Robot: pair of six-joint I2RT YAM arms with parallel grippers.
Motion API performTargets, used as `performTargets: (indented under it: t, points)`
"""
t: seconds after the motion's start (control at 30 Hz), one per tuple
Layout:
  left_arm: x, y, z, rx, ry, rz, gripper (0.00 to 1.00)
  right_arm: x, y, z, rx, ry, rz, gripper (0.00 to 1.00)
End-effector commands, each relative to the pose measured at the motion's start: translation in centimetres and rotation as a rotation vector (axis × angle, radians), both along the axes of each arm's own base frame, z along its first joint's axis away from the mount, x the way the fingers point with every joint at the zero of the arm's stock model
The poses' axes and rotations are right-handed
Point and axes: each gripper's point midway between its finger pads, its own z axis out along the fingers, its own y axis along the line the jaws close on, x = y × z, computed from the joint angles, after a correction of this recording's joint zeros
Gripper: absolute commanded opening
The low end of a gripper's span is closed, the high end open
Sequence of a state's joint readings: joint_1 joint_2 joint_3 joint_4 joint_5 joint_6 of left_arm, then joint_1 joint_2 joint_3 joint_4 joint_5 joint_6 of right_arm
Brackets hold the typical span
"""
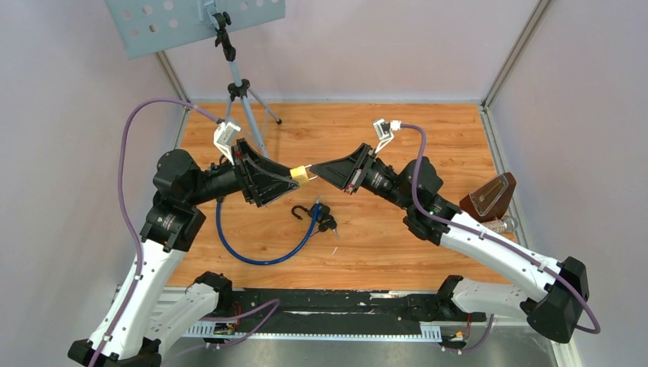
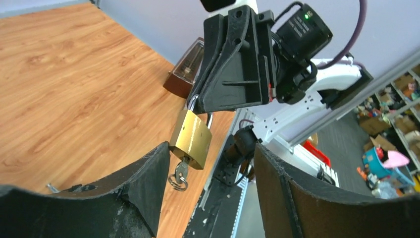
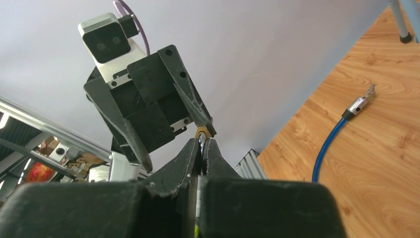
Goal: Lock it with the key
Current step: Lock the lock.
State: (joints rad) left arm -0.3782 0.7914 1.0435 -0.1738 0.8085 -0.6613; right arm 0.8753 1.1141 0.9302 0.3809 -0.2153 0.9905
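A brass padlock (image 1: pixel 300 174) hangs in the air between the two arms, above the wooden table. My right gripper (image 1: pixel 317 170) is shut on its steel shackle and holds it from the right; it also shows in the right wrist view (image 3: pixel 203 141), with the brass body (image 3: pixel 201 132) just past the fingertips. A small silver key (image 2: pixel 181 171) with a ring sits in the keyhole at the bottom of the padlock (image 2: pixel 190 138). My left gripper (image 2: pixel 212 148) is open, with its jaws on either side of the padlock's lower end. Its left finger is right beside the padlock's corner.
A blue cable lock (image 1: pixel 260 252) with a black head and keys (image 1: pixel 321 216) lies on the table below the padlock. A brown metronome (image 1: pixel 489 196) stands at the right edge. A tripod (image 1: pixel 243 88) with a perforated plate (image 1: pixel 191 23) stands at the back left.
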Motion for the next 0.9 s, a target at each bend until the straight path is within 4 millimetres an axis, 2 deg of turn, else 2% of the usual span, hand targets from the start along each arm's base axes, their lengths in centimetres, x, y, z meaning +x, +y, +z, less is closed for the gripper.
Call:
performTargets:
  t: [0.0,0.2,0.37,0.5,0.6,0.77,0.83,0.87]
  points:
    - [-2.6,-0.4,0.7,0.032,-0.121,-0.162,0.68,-1.4,-1.0,3.7,0.041,-0.083,0.027,0.00]
    - [-4.1,-0.1,0.2,0.062,-0.135,-0.214,0.67,-1.9,-0.9,4.1,0.018,-0.119,0.065,0.00]
    - [-4.1,-0.3,-0.2,0.063,-0.112,-0.233,0.52,-1.9,-0.5,3.8,-0.012,-0.117,0.081,0.00]
    - [-3.6,-0.4,-0.8,0.077,-0.086,-0.228,0.47,-2.1,-0.3,3.6,-0.028,-0.125,0.101,0.00]
    - [-3.2,-0.4,-1.1,0.094,-0.077,-0.218,0.46,-2.1,-0.1,3.4,-0.049,-0.138,0.109,0.00]
    - [-2.7,-0.2,-1.5,0.139,-0.082,-0.188,0.56,-2.2,-0.1,2.9,-0.077,-0.155,0.123,0.00]
    - [-2.6,-0.1,-1.6,0.154,-0.086,-0.181,0.56,-2.3,-0.2,2.8,-0.079,-0.162,0.127,0.00]
    - [-2.6,-0.1,-1.8,0.160,-0.083,-0.182,0.53,-2.4,-0.2,2.9,-0.079,-0.169,0.131,0.00]
